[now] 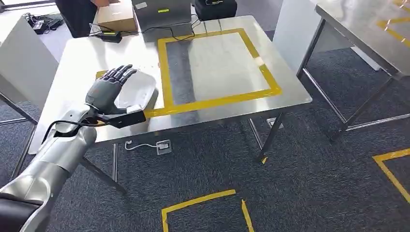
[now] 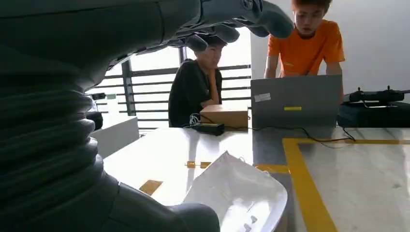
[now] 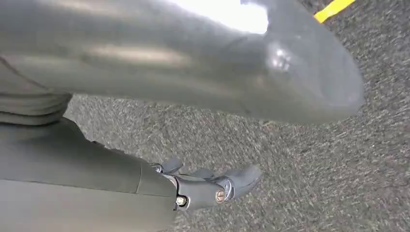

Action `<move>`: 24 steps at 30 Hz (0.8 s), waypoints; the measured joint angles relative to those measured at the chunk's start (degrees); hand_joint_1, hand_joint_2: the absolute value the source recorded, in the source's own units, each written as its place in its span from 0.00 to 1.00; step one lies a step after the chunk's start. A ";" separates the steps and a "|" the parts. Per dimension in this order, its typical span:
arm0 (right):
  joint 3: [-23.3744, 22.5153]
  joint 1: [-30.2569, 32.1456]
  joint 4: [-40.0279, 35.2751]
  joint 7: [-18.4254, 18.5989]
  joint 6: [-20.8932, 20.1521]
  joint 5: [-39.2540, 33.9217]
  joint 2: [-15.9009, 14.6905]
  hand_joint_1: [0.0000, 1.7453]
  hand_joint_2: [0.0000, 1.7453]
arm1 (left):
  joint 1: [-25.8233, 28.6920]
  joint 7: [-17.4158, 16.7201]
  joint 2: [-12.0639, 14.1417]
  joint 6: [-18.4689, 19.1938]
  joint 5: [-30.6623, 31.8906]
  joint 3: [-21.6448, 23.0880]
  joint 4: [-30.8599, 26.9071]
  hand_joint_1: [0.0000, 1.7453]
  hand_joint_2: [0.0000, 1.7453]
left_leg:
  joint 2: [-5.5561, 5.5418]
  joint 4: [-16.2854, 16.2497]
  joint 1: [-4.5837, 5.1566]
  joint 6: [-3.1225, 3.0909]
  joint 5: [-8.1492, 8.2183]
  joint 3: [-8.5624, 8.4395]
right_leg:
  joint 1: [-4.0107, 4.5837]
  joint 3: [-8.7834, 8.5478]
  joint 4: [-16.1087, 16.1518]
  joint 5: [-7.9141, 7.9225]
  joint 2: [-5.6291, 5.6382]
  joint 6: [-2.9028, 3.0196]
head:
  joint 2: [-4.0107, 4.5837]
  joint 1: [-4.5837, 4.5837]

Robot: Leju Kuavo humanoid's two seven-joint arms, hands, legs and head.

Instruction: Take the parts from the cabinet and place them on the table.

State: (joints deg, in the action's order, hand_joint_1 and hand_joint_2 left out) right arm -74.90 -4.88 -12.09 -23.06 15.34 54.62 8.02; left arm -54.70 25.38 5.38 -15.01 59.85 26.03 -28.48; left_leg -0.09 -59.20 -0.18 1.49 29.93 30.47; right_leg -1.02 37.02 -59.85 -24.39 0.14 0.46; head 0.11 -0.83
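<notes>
A white curved plastic part (image 1: 138, 89) lies on the steel surface (image 1: 87, 53) at about nine o'clock, under the left hand (image 1: 109, 87), which hovers with fingers spread, holding nothing; the part looks light, rigid, slippery, best pinched at its edge.

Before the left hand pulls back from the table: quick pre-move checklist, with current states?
1. White part down on the table: ok, lying near the front left edge.
2. Left hand released: ok, fingers spread above the part, none closed on it.
3. Part inside the yellow tape frame: not ok, it lies just left of it.
4. Right hand free: ok, nothing in it, hanging over carpet.
5. People clear of the arm: ok, they are at the far end by the laptop.
</notes>
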 joint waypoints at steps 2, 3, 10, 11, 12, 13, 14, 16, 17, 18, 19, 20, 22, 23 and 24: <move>0.00 -0.16 0.00 -0.17 -0.79 0.00 -0.31 0.00 0.00 | -0.13 -0.15 -0.48 -0.35 -0.07 0.02 0.26 0.00 1.00 | -0.11 0.02 0.58 -0.59 -1.23 0.58 | -0.13 -0.10 0.18 0.64 0.02 -0.74 | 0.00 -0.15; -0.02 -0.17 0.00 -0.17 -1.36 0.00 -0.39 0.00 0.00 | -0.20 -0.24 -0.74 -0.57 -0.04 0.02 0.50 0.00 1.00 | -0.14 -0.07 0.71 -0.95 -1.23 0.72 | -0.20 -0.03 0.40 0.93 -0.01 -1.11 | 0.00 -0.13; -0.04 -0.14 0.00 -0.57 -3.19 0.02 -1.53 0.00 0.00 | -0.50 -0.48 -1.77 -1.05 0.15 0.07 1.62 0.00 1.00 | 0.17 0.75 0.23 -3.05 -4.56 3.85 | -0.08 6.86 -16.92 -9.40 0.09 -2.57 | 0.00 0.07; -0.04 -0.15 0.00 -0.57 -3.19 0.02 -1.66 0.00 0.00 | -0.48 -0.48 -1.79 -1.05 0.15 0.07 1.77 0.00 1.00 | 0.16 0.50 0.22 -2.96 -4.89 4.49 | -0.09 6.02 -16.43 -8.94 0.08 -2.55 | 0.00 0.07; -0.04 -0.17 0.00 -0.59 -3.21 0.02 -1.68 0.00 0.00 | -0.48 -0.48 -1.79 -1.07 0.15 0.07 1.92 0.00 1.00 | 0.16 0.25 0.18 -2.80 -5.11 5.01 | -0.13 3.71 -13.14 -7.51 0.06 -2.50 | 0.00 0.07; -0.04 -0.18 0.00 -0.61 -3.25 0.02 -1.73 0.00 0.00 | -0.49 -0.42 -1.79 -1.14 0.13 0.07 1.97 0.00 1.00 | 0.15 -0.03 0.14 -2.61 -5.27 5.42 | -0.17 0.40 -8.23 -5.75 0.03 -2.46 | 0.00 0.07; -0.04 -0.23 0.00 -0.65 -3.30 -0.07 -1.81 0.00 0.00 | -0.53 -0.31 -1.87 -1.20 0.13 0.07 1.97 0.00 1.00 | 0.15 -0.45 0.10 -2.39 -5.41 5.79 | -0.23 -3.38 -2.52 -4.19 -0.02 -2.39 | 0.00 0.07; -0.04 -0.42 0.00 -0.98 -3.30 -0.42 -1.79 0.00 0.00 | -0.68 -0.35 -2.16 -1.23 0.11 0.07 1.99 0.00 1.00 | 0.12 -1.01 0.50 -1.78 -5.69 6.34 | 0.16 -3.85 -0.29 -4.22 0.15 -1.61 | 0.00 0.02; -0.07 -0.41 0.00 -0.98 -3.30 -0.48 -1.79 0.00 0.00 | -0.74 -0.33 -2.47 -1.23 0.11 0.07 2.01 0.00 1.00 | 0.11 -0.75 0.49 -1.37 -6.06 6.37 | 0.12 -3.68 -0.49 -4.00 0.13 -1.20 | -0.02 -0.02; -0.09 -0.45 0.00 -1.05 -3.30 -0.50 -1.81 0.00 0.00 | -0.79 -0.33 -2.64 -1.23 0.11 0.07 2.05 0.00 1.00 | 0.08 -0.42 0.39 -0.93 -6.54 6.37 | 0.30 -3.53 -0.56 -3.71 0.13 -0.75 | 0.00 -0.02; -0.11 -0.49 0.00 -1.16 -3.28 -0.50 -1.81 0.00 0.00 | -0.80 -0.33 -2.84 -1.23 0.11 0.07 2.10 0.00 1.00 | 0.05 -0.24 0.38 -0.55 -6.83 6.39 | 0.34 -3.43 -0.40 -3.35 0.11 -0.32 | 0.00 0.07; -0.11 -0.54 0.00 -1.18 -3.30 -0.50 -1.77 0.00 0.00 | -0.81 -0.33 -2.86 -1.23 0.11 0.09 2.14 0.00 1.00 | 0.04 -0.46 0.27 -0.28 -6.55 6.68 | -0.06 -3.36 0.03 -2.76 -0.05 0.24 | 0.00 0.02; -0.11 -0.68 0.00 -0.65 -3.36 -0.46 -1.75 0.00 0.00 | -0.86 -0.90 -2.97 -1.18 0.15 0.09 2.32 0.00 1.00 | 0.01 -4.74 0.11 0.42 -2.50 8.34 | -0.09 -2.71 0.11 -2.12 -0.06 0.87 | 0.00 -0.31; -0.11 -0.67 0.00 -0.29 -3.62 -0.35 -1.57 0.00 0.00 | -0.74 -1.20 -3.01 -1.20 0.13 0.09 2.34 0.00 1.00 | 0.02 -9.02 -0.02 0.71 0.07 9.94 | -0.08 -2.23 0.11 -1.78 -0.05 0.89 | 0.00 -0.26; -0.11 -0.63 0.00 -0.15 -3.91 -0.11 -1.53 0.00 0.00 | -0.35 -1.33 -3.10 -1.31 0.15 0.09 2.32 0.00 1.00 | 0.03 -13.70 -0.03 0.91 2.45 11.66 | -0.07 -1.67 0.10 -1.38 -0.05 0.90 | -0.02 -0.26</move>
State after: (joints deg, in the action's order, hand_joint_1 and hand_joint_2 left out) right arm -75.01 -5.51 -12.09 -23.21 11.43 54.51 6.49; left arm -55.05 24.04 2.27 -16.33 60.00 26.12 -26.16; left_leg -0.06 -72.90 -0.21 2.40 32.38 42.14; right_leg -1.09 35.35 -59.75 -25.77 0.09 1.36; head 0.09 -1.09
